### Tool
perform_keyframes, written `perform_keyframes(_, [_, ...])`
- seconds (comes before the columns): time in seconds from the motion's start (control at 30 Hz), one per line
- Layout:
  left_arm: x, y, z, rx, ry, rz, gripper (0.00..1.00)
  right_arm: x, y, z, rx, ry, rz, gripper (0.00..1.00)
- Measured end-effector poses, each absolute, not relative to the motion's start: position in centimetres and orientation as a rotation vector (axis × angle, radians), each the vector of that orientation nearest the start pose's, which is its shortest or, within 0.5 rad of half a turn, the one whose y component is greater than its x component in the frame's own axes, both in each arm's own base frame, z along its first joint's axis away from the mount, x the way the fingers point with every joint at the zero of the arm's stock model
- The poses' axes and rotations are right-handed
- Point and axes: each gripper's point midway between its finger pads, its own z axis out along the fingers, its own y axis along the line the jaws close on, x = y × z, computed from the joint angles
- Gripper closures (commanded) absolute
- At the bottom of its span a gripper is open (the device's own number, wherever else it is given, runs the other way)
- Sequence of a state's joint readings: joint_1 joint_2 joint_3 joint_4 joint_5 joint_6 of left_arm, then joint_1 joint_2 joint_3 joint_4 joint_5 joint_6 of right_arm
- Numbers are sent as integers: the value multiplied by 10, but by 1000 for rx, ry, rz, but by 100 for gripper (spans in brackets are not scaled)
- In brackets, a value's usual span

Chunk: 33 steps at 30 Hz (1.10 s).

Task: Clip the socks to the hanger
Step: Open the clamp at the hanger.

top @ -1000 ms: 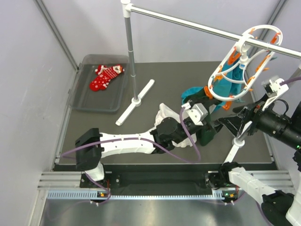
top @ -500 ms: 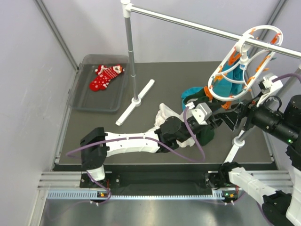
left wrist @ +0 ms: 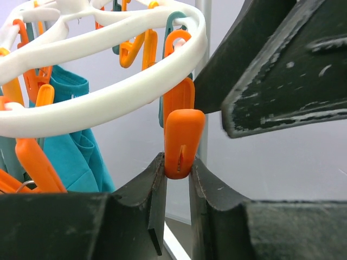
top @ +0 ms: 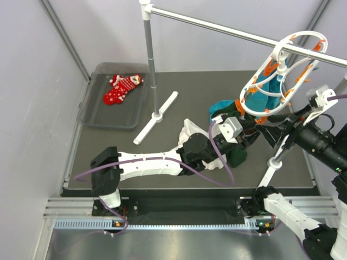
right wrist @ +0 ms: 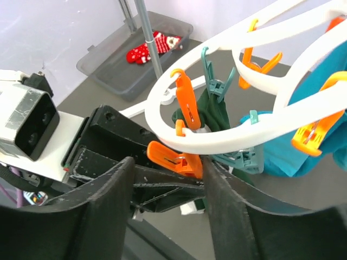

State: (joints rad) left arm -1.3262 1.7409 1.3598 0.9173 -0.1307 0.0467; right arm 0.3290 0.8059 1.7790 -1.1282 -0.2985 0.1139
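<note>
In the last sec. the left arm was pushed a bit further right, under the hanger (left wrist: 108, 96), and the right arm was brought closer to it, w/ the wrist lifted. The left gripper (left wrist: 177, 165) is now closed onto one orange clip (left wrist: 183, 135) at the low edge of the outer ring; in the left wrist view the clip's free end is pinched between both fingers. The right gripper (right wrist: 168, 162) is half open and closing, its fingers on either side of the same clip, and no contact can be seen. The socks (top: 123, 88) were not moved. They are lying together in the grey tray (top: 95, 111) at the far left, well apart from the hanger. So the socks are not clipped yet. It is judged that only the clip side is being prepared, and a sock must be fetched before this grip is of any use.
</note>
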Motion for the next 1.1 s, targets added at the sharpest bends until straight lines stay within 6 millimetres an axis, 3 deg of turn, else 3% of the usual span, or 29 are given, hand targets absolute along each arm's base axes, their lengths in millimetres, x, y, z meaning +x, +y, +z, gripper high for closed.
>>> perform_keyframes(0.57, [151, -529, 432, 596, 963, -1158, 93, 143, 109, 464, -440, 1658, 572, 48])
perform_keyframes(0.8, [154, -529, 434, 589, 981, -1146, 94, 152, 111, 451, -442, 1695, 559, 44])
perform_keyframes(0.9, [154, -529, 434, 591, 986, -1144, 94, 157, 110, 448, -435, 1709, 549, 47])
perform_keyframes(0.97, [155, -530, 432, 593, 992, -1140, 93, 158, 109, 447, -431, 1711, 541, 59])
perform_keyframes(1.0, [156, -530, 431, 595, 1000, -1136, 90, 158, 109, 447, -429, 1711, 544, 70])
perform_keyframes(1.03, [156, -530, 430, 595, 1003, -1134, 81, 158, 109, 447, -432, 1711, 542, 100])
perform_keyframes(1.07, [156, -530, 429, 596, 1008, -1132, 47, 161, 107, 448, -428, 1704, 522, 100])
perform_keyframes(1.1, [155, -531, 429, 596, 1010, -1137, 30, 164, 104, 451, -408, 1696, 507, 100])
